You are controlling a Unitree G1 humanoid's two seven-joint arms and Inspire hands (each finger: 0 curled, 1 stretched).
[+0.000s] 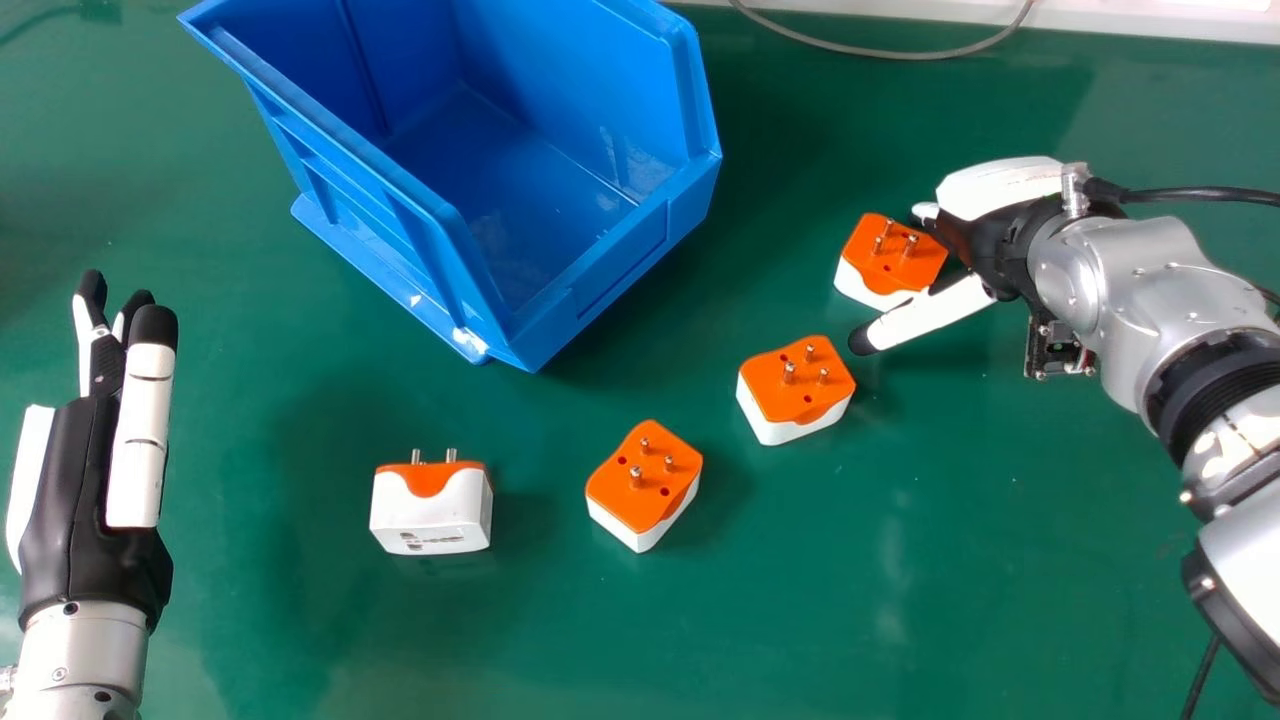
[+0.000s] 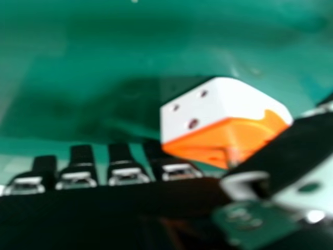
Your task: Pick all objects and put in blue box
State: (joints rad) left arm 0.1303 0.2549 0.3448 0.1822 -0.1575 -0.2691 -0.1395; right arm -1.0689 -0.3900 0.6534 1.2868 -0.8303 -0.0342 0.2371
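Well, on our green surface (image 1: 300, 640) we see, left to right, our open left hand (image 1: 60, 500) pointing forward, the blue box (image 1: 600, 290), the first adapter (image 1: 430, 505), second adapter (image 1: 640, 485), third adapter (image 1: 795, 390) and fourth adapter (image 1: 880, 275), the first on its side, the others prongs-up. A grey cable (image 1: 880, 52) curves behind; our right hand (image 1: 950, 305) slants in, open around the fourth adapter.

So there's four orange-and-white plug adapters (image 1: 645, 485) on the green table (image 1: 800, 610) near the blue box (image 1: 620, 270), right hand (image 1: 1000, 188) right at one, left hand (image 1: 65, 510) off left.
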